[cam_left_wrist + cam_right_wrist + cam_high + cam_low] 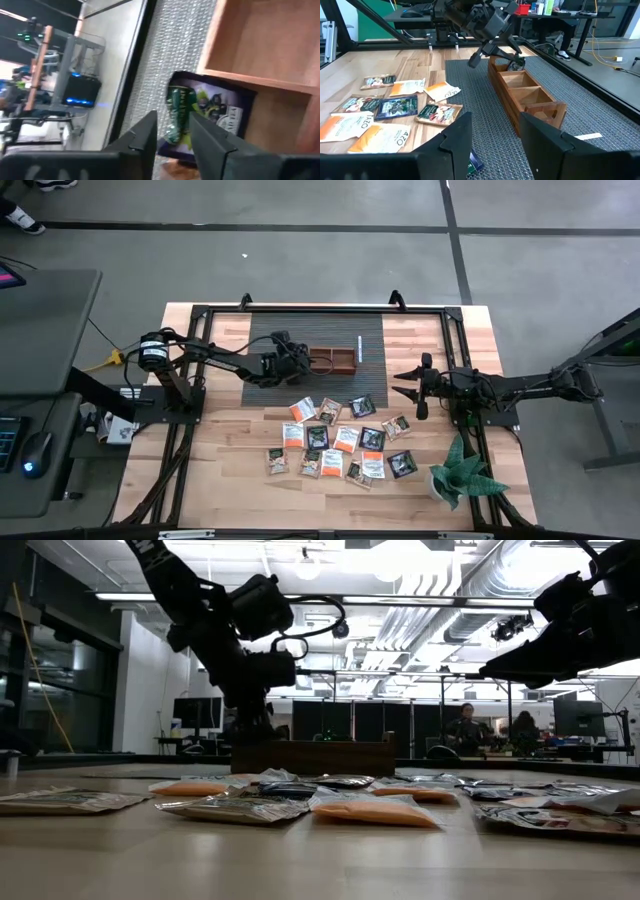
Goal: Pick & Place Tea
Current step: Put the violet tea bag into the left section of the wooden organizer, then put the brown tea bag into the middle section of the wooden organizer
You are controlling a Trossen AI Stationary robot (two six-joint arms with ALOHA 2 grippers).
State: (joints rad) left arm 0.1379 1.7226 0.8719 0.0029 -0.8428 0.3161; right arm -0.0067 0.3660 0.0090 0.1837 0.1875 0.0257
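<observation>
Small flat square tea sachets (340, 439) lie scattered on the near half of the wooden tabletop (220, 480), some orange-and-white, some dark, a few pale, most just beside or touching one another. One more dark sachet (210, 112), printed in green and purple with white lettering, has been let go by the left gripper (296, 357), whose fingers (142, 140) are opening over it at the left end of the brown wooden tray (333, 360).

The high view places the tray on a dark mat (315, 345) at the far middle of the tabletop, a white marker (357, 348) beside its right end and a green plant (463, 470) at the near right corner. Only the left wrist view shows the released sachet's print, against the tray's outer wall beside an open compartment. The right wrist view shows the tray's three compartments (525, 95) in a row and the left gripper tipped over the farthest one. The low view shows the sachets as crinkled, slightly puffed packets (375, 810), with the tray (315, 757) behind them.

The right gripper (408, 392) hangs above the tabletop to the right of the tray, well apart from it, its fingers (457, 137) partly open and holding nothing.
</observation>
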